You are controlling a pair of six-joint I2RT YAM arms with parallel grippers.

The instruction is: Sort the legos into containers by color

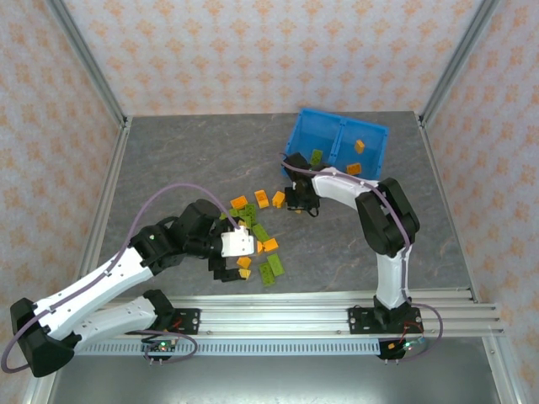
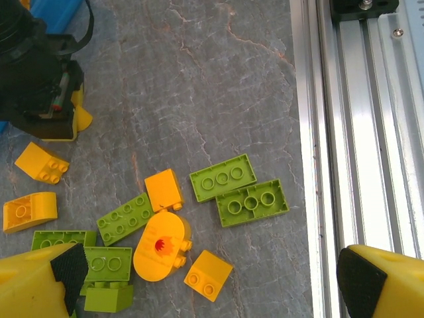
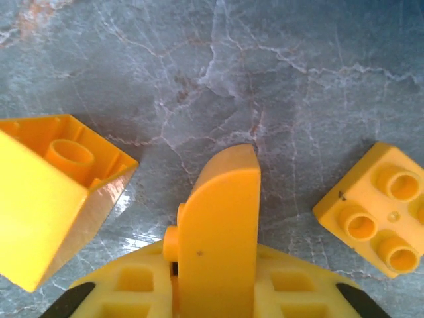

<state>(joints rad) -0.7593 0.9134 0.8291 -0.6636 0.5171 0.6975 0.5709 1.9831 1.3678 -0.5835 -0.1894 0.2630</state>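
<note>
Two pincers share the job. Right pincer (image 3: 215,291) is clenched on a curved orange brick (image 3: 222,218) low over the counter (image 3: 298,99), between two loose orange bricks (image 3: 374,212), probably for carrying to the blue bin (image 1: 299,139) nearby. Left pincer (image 2: 213,278) hangs released, spread wide above the mixed pile (image 2: 124,218), likely choosing its next pick.

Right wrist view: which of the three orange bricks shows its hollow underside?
The brick at the left edge: its open underside with an inner tube faces up. The square brick at right shows studs; the curved middle brick shows a smooth side.
</note>
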